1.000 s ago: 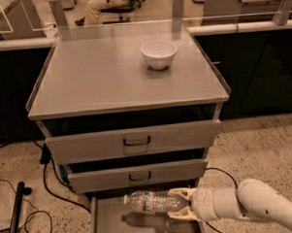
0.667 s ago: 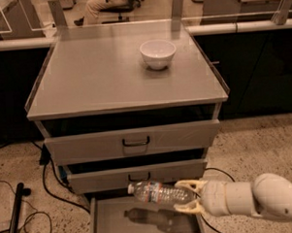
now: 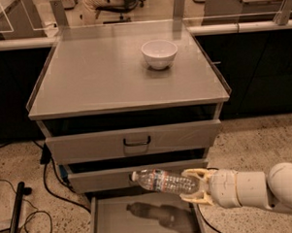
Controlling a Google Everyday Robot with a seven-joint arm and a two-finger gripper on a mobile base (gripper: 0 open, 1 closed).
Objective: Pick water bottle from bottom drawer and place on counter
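Note:
My gripper (image 3: 196, 186) is shut on the water bottle (image 3: 161, 181), a clear ribbed bottle lying sideways with its white cap pointing left. I hold it by its base end, in the air above the open bottom drawer (image 3: 104, 226) and in front of the middle drawer's face. The bottle's shadow falls on the drawer floor. The counter (image 3: 95, 77) is the broad grey cabinet top above, well higher than the bottle.
A white bowl (image 3: 159, 53) stands on the counter, right of centre toward the back. Two upper drawers (image 3: 132, 141) are slightly pulled out. Black cables (image 3: 47, 183) and a dark pole lie on the floor at left. Dark cabinets flank both sides.
My gripper has lifted the water bottle from just above the drawer floor up to the height of the middle drawer's face. The view has not shifted.

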